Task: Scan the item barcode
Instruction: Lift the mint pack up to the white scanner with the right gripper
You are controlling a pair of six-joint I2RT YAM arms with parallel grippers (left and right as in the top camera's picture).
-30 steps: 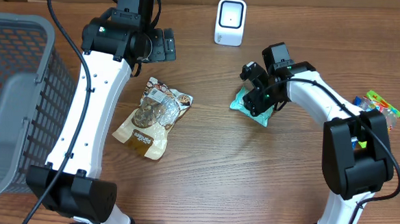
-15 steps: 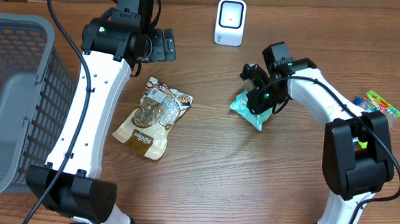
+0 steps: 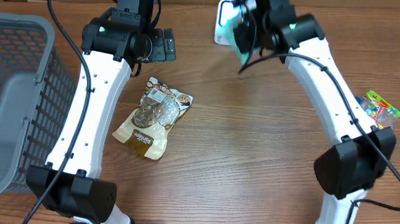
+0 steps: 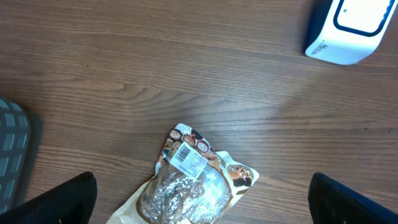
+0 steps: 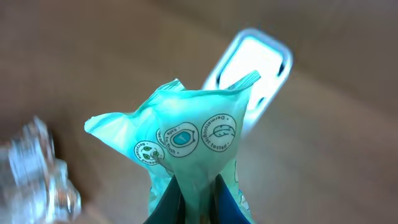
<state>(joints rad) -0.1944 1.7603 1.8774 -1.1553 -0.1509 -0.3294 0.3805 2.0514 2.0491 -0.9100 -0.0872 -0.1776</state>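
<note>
The item is a teal packet [image 3: 237, 40] held off the table, with my right gripper [image 3: 249, 25] shut on its middle. In the right wrist view the packet [image 5: 186, 143] stands pinched between the blue fingers [image 5: 166, 202] of the right gripper [image 5: 194, 202], and the white barcode scanner [image 5: 255, 68] is just behind it. From overhead, the scanner [image 3: 222, 17] is partly hidden by the packet. No barcode shows on the packet's visible face. My left gripper [image 3: 164, 45] hangs open above the table's back left, holding nothing.
A brown snack bag [image 3: 152, 116] lies on the wood left of centre, below the left gripper [image 4: 202, 199], its label up [image 4: 189, 158]. A grey basket [image 3: 15, 102] fills the far left. Colourful packets [image 3: 380, 108] lie at the right edge.
My right gripper closed on the teal packet where it lay on the table, then lifted it up and back to the scanner. The left arm has not moved.
</note>
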